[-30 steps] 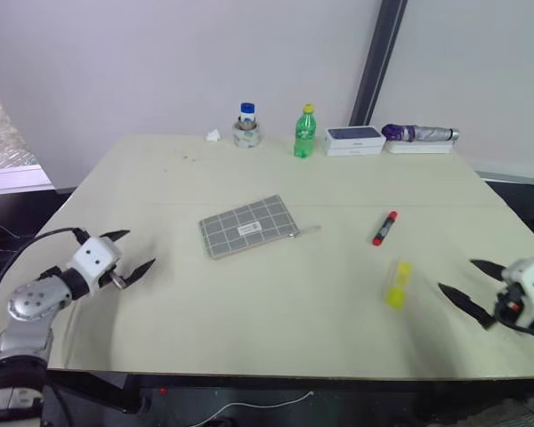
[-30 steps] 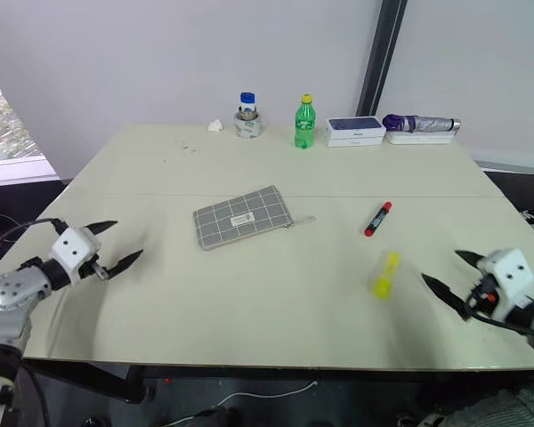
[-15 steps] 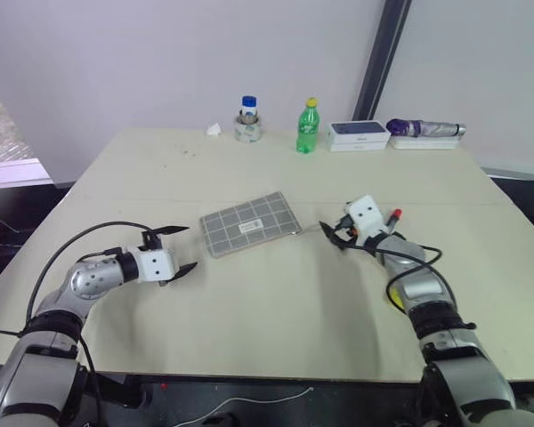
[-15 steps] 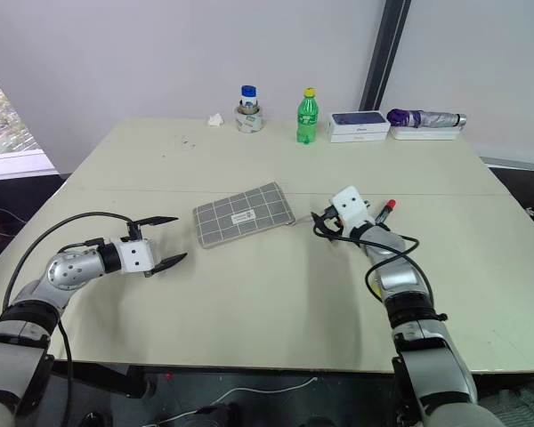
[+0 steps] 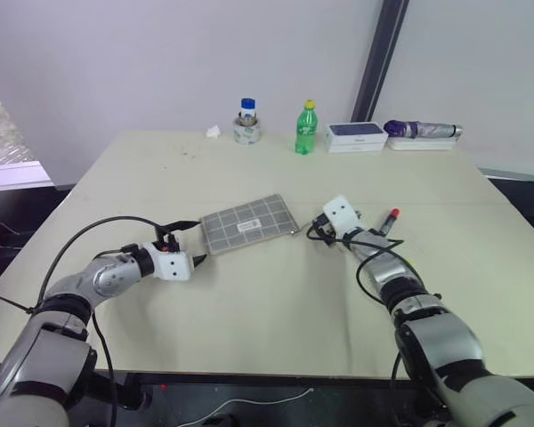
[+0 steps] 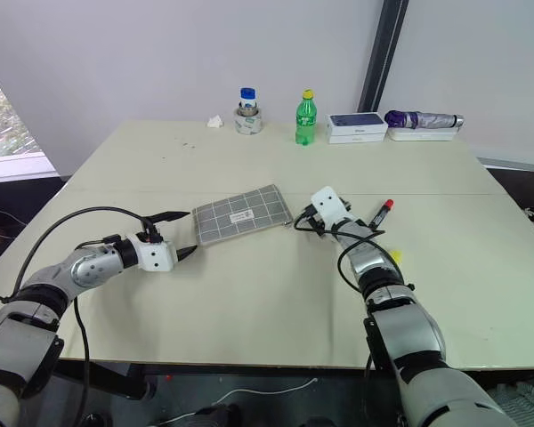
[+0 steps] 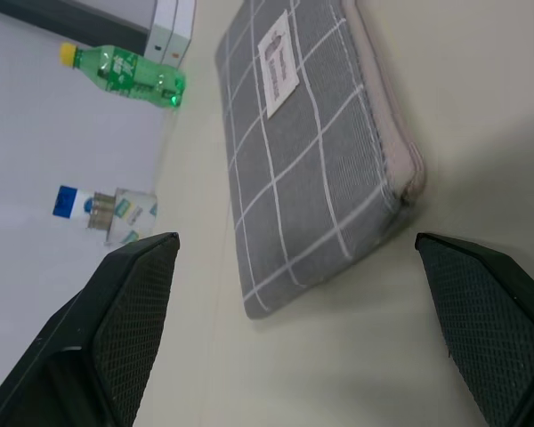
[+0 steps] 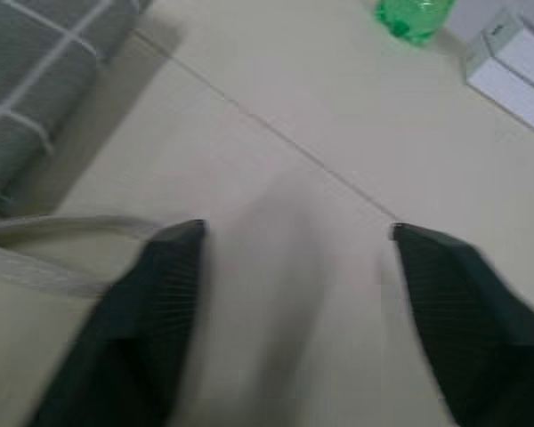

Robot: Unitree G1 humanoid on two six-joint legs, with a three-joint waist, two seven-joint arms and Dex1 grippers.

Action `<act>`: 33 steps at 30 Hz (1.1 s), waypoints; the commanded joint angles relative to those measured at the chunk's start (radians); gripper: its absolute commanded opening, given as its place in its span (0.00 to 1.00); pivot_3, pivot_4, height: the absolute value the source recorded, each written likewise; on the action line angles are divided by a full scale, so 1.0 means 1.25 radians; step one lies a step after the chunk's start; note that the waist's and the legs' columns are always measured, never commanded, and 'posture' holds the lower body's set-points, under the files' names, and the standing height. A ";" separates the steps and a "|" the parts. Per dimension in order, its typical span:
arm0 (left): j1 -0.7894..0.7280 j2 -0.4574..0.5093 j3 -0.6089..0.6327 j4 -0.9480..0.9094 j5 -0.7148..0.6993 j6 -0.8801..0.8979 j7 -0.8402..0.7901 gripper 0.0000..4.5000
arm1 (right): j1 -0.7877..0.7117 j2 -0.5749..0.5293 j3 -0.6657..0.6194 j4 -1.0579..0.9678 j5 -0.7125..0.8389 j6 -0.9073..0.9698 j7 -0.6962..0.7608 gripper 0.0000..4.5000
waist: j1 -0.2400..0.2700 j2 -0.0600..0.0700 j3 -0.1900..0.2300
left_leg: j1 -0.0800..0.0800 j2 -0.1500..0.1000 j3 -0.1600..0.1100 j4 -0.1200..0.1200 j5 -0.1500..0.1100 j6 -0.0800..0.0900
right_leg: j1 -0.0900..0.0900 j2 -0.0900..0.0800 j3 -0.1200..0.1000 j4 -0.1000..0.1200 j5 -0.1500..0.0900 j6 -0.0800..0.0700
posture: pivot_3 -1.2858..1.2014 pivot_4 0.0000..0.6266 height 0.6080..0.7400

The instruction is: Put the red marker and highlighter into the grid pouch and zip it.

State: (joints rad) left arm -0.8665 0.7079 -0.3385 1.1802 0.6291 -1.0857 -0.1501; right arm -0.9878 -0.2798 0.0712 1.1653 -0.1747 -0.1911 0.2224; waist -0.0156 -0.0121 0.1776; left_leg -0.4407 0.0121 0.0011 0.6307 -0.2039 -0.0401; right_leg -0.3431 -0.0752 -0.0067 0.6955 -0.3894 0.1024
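The grid pouch (image 5: 249, 224) lies flat in the middle of the table, grey with white lines and a small white label. My left gripper (image 5: 190, 242) is open at the pouch's left end, its fingers spread to either side of that corner (image 7: 320, 178). At the pouch's right end my right gripper (image 5: 314, 231) stands open, and the pale zipper pull strap (image 8: 62, 233) lies against one finger. The red marker (image 5: 390, 220) rests on the table to the right of that arm. The yellow highlighter (image 6: 392, 258) peeks out from behind my right forearm.
Along the far edge stand a roll of tape with a small bottle in it (image 5: 246, 125), a green bottle (image 5: 304, 129), white boxes (image 5: 356, 138) and a folded purple umbrella (image 5: 421, 131). A crumpled tissue (image 5: 214, 132) lies near the tape.
Both arms have swung inward from the table's sides to the pouch. The left gripper has come up to its left end, the right gripper to the zipper pull end. Its fingers have narrowed.
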 commanded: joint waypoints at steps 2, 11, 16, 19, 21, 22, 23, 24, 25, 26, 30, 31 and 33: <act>-0.007 -0.003 -0.036 0.015 0.028 -0.001 0.015 1.00 | -0.049 0.025 0.015 0.019 -0.022 -0.020 -0.032 0.24 | 0.000 0.000 0.000 | 0.000 0.000 0.000 0.000 0.000 0.000 | -0.001 0.000 0.000 0.001 0.000 0.000 | 0.52 0.24 1.00; -0.019 0.016 -0.102 0.019 0.098 0.013 0.104 1.00 | -0.060 0.028 0.056 0.040 -0.067 -0.056 -0.048 0.01 | 0.000 0.001 0.000 | 0.000 0.000 0.000 0.000 0.000 -0.001 | -0.002 -0.001 0.000 0.002 0.000 0.000 | 0.52 0.24 1.00; -0.034 -0.015 -0.127 0.027 0.113 0.020 0.131 1.00 | -0.052 0.052 0.064 0.031 -0.066 -0.073 -0.025 0.01 | 0.001 0.001 -0.001 | 0.000 0.000 0.000 0.000 0.001 -0.001 | -0.002 -0.001 0.000 0.002 0.000 0.000 | 0.52 0.24 1.00; -0.034 -0.028 -0.131 0.033 0.108 0.017 0.129 1.00 | -0.042 0.066 0.065 0.021 -0.062 -0.087 -0.010 0.01 | 0.004 0.001 -0.001 | 0.000 0.000 0.000 0.000 0.001 -0.001 | -0.002 -0.001 0.000 0.003 0.000 0.000 | 0.52 0.24 1.00; -0.031 -0.032 -0.128 0.039 0.097 0.009 0.112 1.00 | -0.035 0.074 0.067 0.013 -0.062 -0.095 -0.001 0.01 | 0.004 0.001 -0.001 | 0.000 -0.001 0.000 0.000 0.001 -0.001 | -0.002 -0.001 0.000 0.003 0.000 0.000 | 0.52 0.24 1.00; -0.030 -0.034 -0.128 0.042 0.094 0.005 0.104 1.00 | -0.033 0.076 0.069 0.012 -0.064 -0.095 0.001 0.01 | 0.004 0.001 -0.001 | 0.000 -0.001 0.000 0.000 0.001 -0.001 | -0.002 -0.001 0.000 0.003 0.000 0.000 | 0.52 0.24 1.00; -0.026 -0.042 -0.116 0.053 0.067 -0.002 0.063 1.00 | -0.031 0.075 0.069 0.012 -0.066 -0.095 0.000 0.01 | 0.004 0.001 -0.001 | 0.000 -0.001 0.000 0.000 0.001 -0.001 | -0.002 -0.001 0.000 0.003 0.000 0.000 | 0.52 0.24 1.00; -0.023 -0.048 -0.108 0.060 0.049 -0.007 0.035 0.88 | -0.029 0.074 0.068 0.012 -0.066 -0.095 0.001 0.00 | 0.004 0.001 -0.001 | 0.000 -0.001 0.000 0.000 0.001 -0.001 | -0.001 -0.001 0.000 0.003 0.000 0.000 | 0.52 0.24 1.00; -0.023 -0.052 -0.104 0.062 0.037 -0.011 0.015 0.81 | -0.028 0.074 0.066 0.013 -0.064 -0.094 0.004 0.00 | 0.004 0.001 -0.001 | 0.000 -0.001 0.000 0.000 0.001 -0.001 | -0.002 -0.001 0.000 0.003 0.000 0.000 | 0.52 0.24 1.00; -0.022 -0.055 -0.101 0.063 0.025 -0.014 -0.002 0.69 | -0.027 0.072 0.065 0.013 -0.064 -0.094 0.004 0.00 | 0.004 0.001 -0.001 | 0.000 -0.001 0.000 0.000 0.001 -0.001 | -0.002 -0.001 0.000 0.003 0.000 0.000 | 0.52 0.24 1.00; -0.016 -0.063 -0.082 0.063 -0.020 -0.010 -0.060 0.21 | -0.030 0.065 0.059 0.012 -0.060 -0.093 0.002 0.00 | 0.002 0.002 -0.002 | 0.000 -0.001 0.000 0.000 0.001 -0.001 | -0.002 -0.001 0.000 0.002 0.000 0.000 | 0.52 0.24 1.00; -0.014 -0.064 -0.076 0.063 -0.030 -0.008 -0.073 0.10 | -0.031 0.064 0.059 0.012 -0.060 -0.093 0.001 0.00 | 0.001 0.003 -0.002 | 0.000 -0.001 0.000 0.000 0.001 -0.001 | -0.002 -0.001 0.000 0.002 0.000 0.000 | 0.52 0.24 1.00; -0.009 -0.066 -0.057 0.061 -0.062 -0.005 -0.107 0.00 | -0.030 0.063 0.058 0.010 -0.059 -0.092 0.002 0.00 | 0.000 0.004 -0.002 | 0.000 -0.001 0.001 0.000 0.001 -0.001 | -0.002 -0.001 0.000 0.002 0.000 0.000 | 0.52 0.24 1.00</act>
State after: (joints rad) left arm -0.9179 0.6465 -0.4025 1.2413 0.5701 -1.0850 -0.2192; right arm -1.0155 -0.1946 0.1537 1.2178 -0.2601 -0.2918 0.2253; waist -0.0154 -0.0077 0.1746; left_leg -0.4406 0.0105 0.0019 0.6304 -0.2029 -0.0409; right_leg -0.3452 -0.0769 -0.0066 0.6985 -0.3895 0.1026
